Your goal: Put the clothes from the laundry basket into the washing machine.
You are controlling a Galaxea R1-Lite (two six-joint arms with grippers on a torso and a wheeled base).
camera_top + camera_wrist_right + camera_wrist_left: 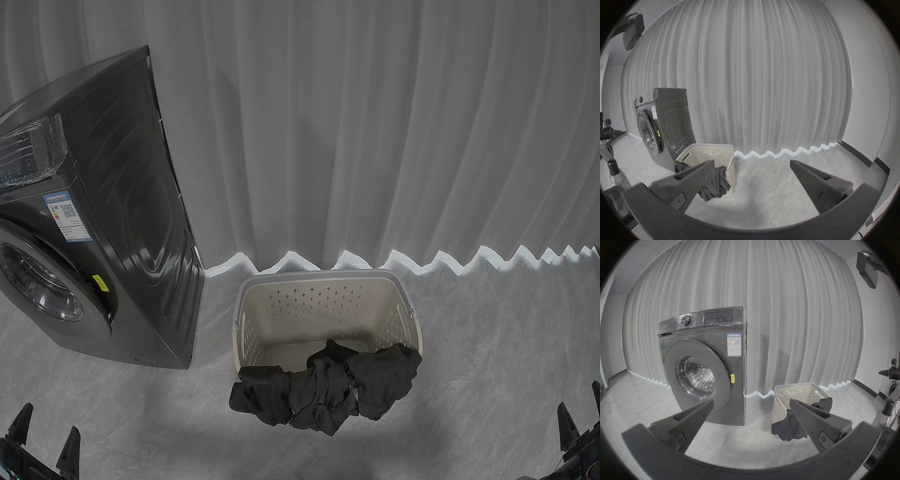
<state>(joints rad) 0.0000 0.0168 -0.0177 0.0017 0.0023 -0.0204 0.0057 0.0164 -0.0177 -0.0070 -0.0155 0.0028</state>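
Dark clothes (325, 387) lie bunched over the near rim of the basket (325, 306), half spilling outside, so probably an easy grab from the robot's side. The basket sits on the floor (500, 350) just beside the washer (125, 206), a short carry. The door (44, 287) looks ajar and likely needs pulling wider first. Left pincer (50, 420) and right pincer (578, 397) are both wide, empty, low, well apart from the clothes.
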